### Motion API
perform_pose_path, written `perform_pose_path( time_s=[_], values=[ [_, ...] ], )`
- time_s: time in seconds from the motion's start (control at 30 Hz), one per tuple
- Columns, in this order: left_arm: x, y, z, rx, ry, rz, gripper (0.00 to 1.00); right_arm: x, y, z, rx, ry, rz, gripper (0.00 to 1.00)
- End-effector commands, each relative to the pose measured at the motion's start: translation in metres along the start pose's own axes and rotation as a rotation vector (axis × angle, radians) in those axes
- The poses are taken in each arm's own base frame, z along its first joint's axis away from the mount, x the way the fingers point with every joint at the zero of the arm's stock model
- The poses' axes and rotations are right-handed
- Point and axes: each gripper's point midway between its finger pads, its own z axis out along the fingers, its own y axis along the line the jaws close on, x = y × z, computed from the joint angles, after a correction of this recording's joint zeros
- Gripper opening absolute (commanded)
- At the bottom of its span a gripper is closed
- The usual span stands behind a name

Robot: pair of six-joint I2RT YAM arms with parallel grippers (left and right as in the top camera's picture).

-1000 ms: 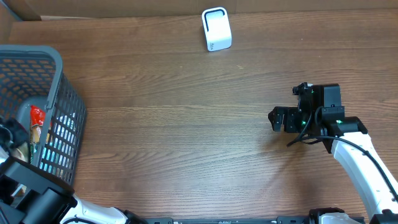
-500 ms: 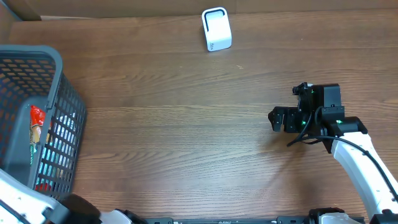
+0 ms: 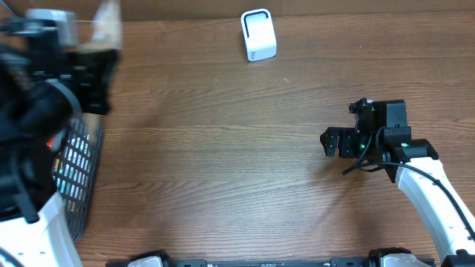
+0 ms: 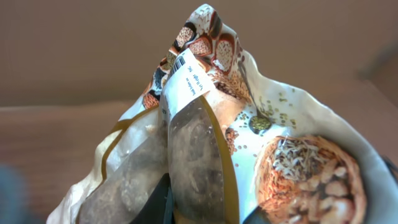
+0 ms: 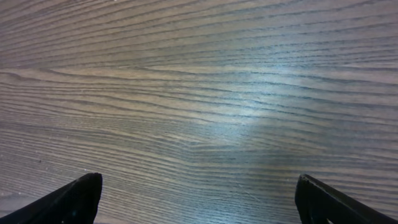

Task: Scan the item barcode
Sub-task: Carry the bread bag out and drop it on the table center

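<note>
The right hand [image 3: 331, 142] hovers nearest, jaws wide and holding nothing, low over the desk [image 3: 223, 170]. Farther left, above the basket [image 3: 78, 170], the left hand [image 3: 95, 59] pinches the grain pouch [image 4: 280, 155] tight, up in the air. Its barcode label [image 4: 185, 79] sits on a crumpled upper fold. It would be best to turn that fold flat toward the white scanner [image 3: 258, 35] at the far edge, with a firm grip.

I see a crinkled, glossy printed plastic pouch [image 4: 292, 149] with a matt white paper label [image 4: 186, 79]. The brown wood-grain tabletop [image 5: 199, 93] looks smooth, faintly shiny. The white scanner box [image 3: 258, 35] looks smooth plastic.
</note>
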Motion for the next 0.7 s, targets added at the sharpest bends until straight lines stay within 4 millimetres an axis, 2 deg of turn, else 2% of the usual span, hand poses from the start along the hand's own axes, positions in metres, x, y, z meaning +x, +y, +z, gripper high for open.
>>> perform_pose_path(
  time_s=[0.0, 0.13, 0.33, 0.53, 0.6, 0.67],
  values=[
    [0.026, -0.011, 0.040, -0.049, 0.149, -0.039, 0.11, -0.009, 0.005, -0.004, -0.014, -0.023, -0.012, 1.00],
    [0.077, -0.037, 0.094, -0.058, 0.374, -0.085, 0.15, -0.009, 0.005, -0.004, -0.014, -0.023, -0.012, 1.00],
    [0.172, -0.066, 0.175, -0.102, 0.690, -0.081, 0.20, -0.009, 0.005, -0.004, -0.014, -0.023, -0.012, 1.00],
    [0.242, -0.080, 0.234, -0.163, 0.886, -0.066, 0.18, -0.009, 0.005, -0.004, -0.014, -0.023, -0.012, 1.00],
    [0.259, -0.084, 0.247, -0.170, 0.921, -0.058, 0.26, -0.009, 0.005, -0.004, -0.014, -0.023, -0.012, 1.00],
    [0.271, -0.087, 0.255, -0.176, 0.947, -0.056, 0.44, -0.009, 0.005, -0.004, -0.014, -0.023, -0.012, 1.00]
  ],
)
